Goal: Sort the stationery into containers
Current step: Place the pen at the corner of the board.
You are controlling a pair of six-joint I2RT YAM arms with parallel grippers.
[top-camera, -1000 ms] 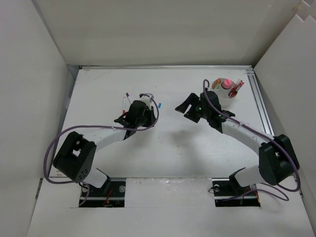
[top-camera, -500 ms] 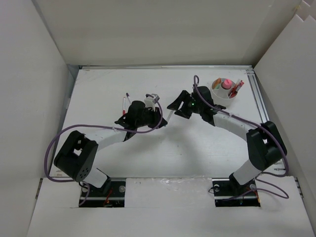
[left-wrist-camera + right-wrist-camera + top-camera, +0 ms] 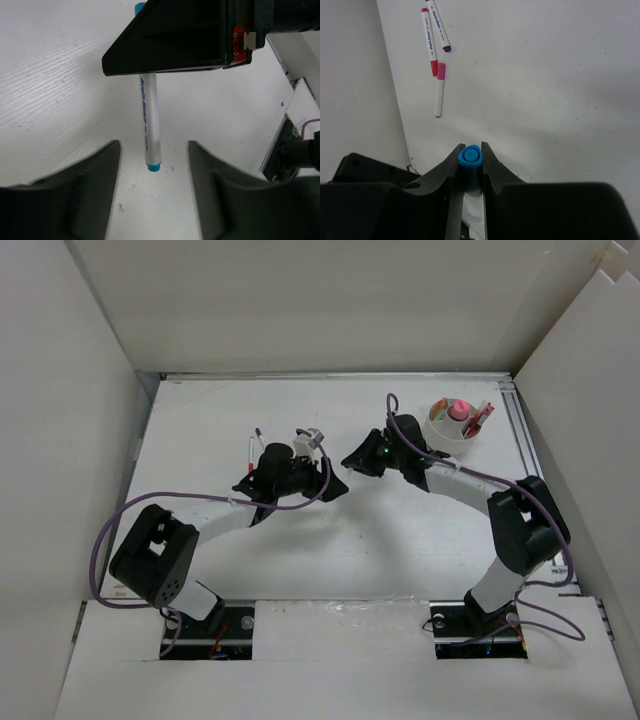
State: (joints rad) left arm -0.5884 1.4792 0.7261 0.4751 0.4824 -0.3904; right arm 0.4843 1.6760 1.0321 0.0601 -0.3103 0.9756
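Left arm (image 3: 215, 512), right arm (image 3: 462, 490) – white smooth tube links, black boxy joint housings with open cut-outs. Thick purple cable (image 3: 98, 560) on each arm, from base side up to wrist, loose loops. Small green light (image 3: 385, 451) on black wrist of right arm. Left gripper (image 3: 153, 143): two dark grey matte fingers, rounded tips. Right gripper (image 3: 470, 147): black wedge-shaped fingers, flat inner faces – small red tab (image 3: 240, 38) with silver plate on its side.
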